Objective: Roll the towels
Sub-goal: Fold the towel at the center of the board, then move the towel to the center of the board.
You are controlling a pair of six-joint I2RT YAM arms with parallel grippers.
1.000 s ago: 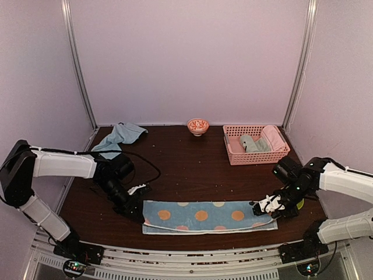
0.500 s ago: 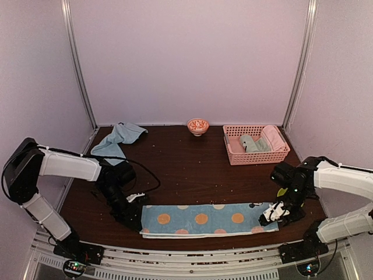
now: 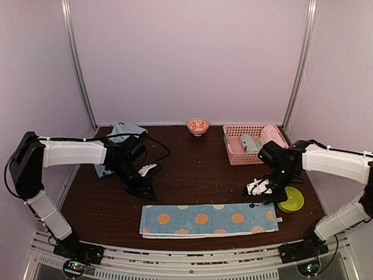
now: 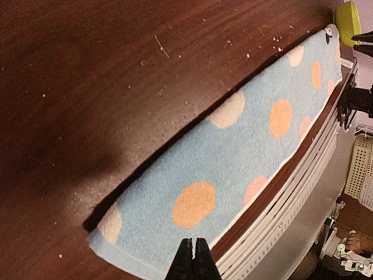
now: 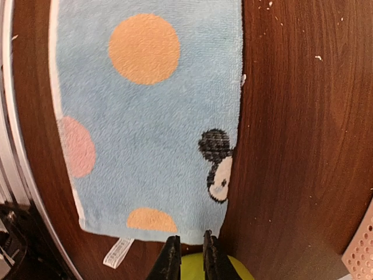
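The spotted towel (image 3: 207, 219), light blue with orange and white spots, lies flat and stretched along the table's front edge. It also fills the left wrist view (image 4: 245, 146) and the right wrist view (image 5: 151, 116), where a cartoon mouse head marks its corner. The plain light-blue towel (image 3: 123, 130) lies crumpled at the back left, partly behind the left arm. My left gripper (image 3: 149, 195) hangs shut above the table behind the spotted towel's left end, holding nothing (image 4: 194, 242). My right gripper (image 3: 252, 193) hovers behind the towel's right end, its jaws a narrow gap apart and empty (image 5: 190, 240).
A lime-green bowl (image 3: 289, 199) sits right of the towel's right end, under the right arm. A pink lattice basket (image 3: 232, 153) with rolled cloths stands at the back right. A small orange bowl (image 3: 198, 125) is at the back middle. The table's front rail (image 3: 192, 252) runs close to the towel.
Both grippers have left the spotted towel's ends and moved up and back from it. The towel now lies flat and straight. The green bowl has come into view.
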